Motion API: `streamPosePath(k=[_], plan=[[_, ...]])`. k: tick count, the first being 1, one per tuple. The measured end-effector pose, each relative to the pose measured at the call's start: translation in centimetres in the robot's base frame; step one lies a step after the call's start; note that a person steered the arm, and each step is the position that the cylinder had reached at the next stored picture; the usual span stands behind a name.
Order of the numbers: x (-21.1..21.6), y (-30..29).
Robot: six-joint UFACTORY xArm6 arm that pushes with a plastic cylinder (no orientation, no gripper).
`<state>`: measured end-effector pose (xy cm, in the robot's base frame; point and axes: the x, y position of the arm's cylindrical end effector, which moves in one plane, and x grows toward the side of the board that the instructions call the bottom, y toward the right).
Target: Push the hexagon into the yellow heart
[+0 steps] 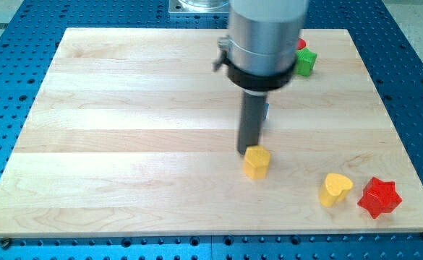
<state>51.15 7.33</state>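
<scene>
A yellow hexagon (257,162) lies on the wooden board (124,130), a little right of the middle and toward the view's bottom. A yellow heart (335,189) lies to its lower right, about a hand's width away. My tip (246,151) stands just at the hexagon's upper left edge, touching or nearly touching it. The rod rises from there into the large grey arm housing (263,36) at the view's top.
A red star (379,197) lies just right of the yellow heart, near the board's lower right corner. A green block (306,61) and a red block (301,44) sit at the upper right, partly behind the arm. A bit of a blue block (266,110) shows behind the rod.
</scene>
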Motion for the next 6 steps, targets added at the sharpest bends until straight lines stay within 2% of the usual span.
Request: streamPosePath(k=[1, 2, 3, 4, 5, 6], plan=[[-1.2, -2.1], [-1.1, -7.9], [2.2, -8.5], [3.4, 0.5], [3.5, 4.9], [3.0, 3.7]])
